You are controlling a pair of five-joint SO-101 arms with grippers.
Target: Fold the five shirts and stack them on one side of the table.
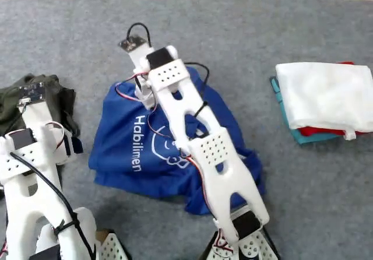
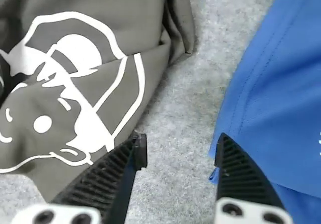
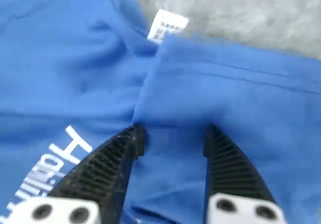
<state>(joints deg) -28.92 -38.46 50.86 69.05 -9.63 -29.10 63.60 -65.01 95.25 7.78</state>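
— How is the right gripper (image 3: 174,136) set?

— Spread apart, nothing pinched. It hangs low over the blue shirt (image 1: 128,149), with a raised fold of the cloth lying just ahead of the gap between its fingers. I can't tell whether the tips touch the fabric. A small white label (image 3: 168,25) shows at the shirt's edge beyond them.

— And the left gripper (image 2: 181,151)?

— Also spread, also holding nothing. Bare grey table (image 1: 280,32) lies between its fingers. One tip sits at the hem of the green shirt (image 1: 58,97), the other at the edge of the blue one.

— Where do the shirts lie?

— The blue shirt is rumpled in the middle of the table, half folded, under the right arm. The green shirt is bunched at the left edge, beside the left arm, its white print facing up; the two are near each other but apart, with a strip of table between them.

— Any stacked?

— Yes, well off on the right side. A folded white shirt (image 1: 326,94) is on top, a red shirt (image 1: 317,130) peeks out beneath it, and a teal shirt (image 1: 284,114) lies at the bottom.
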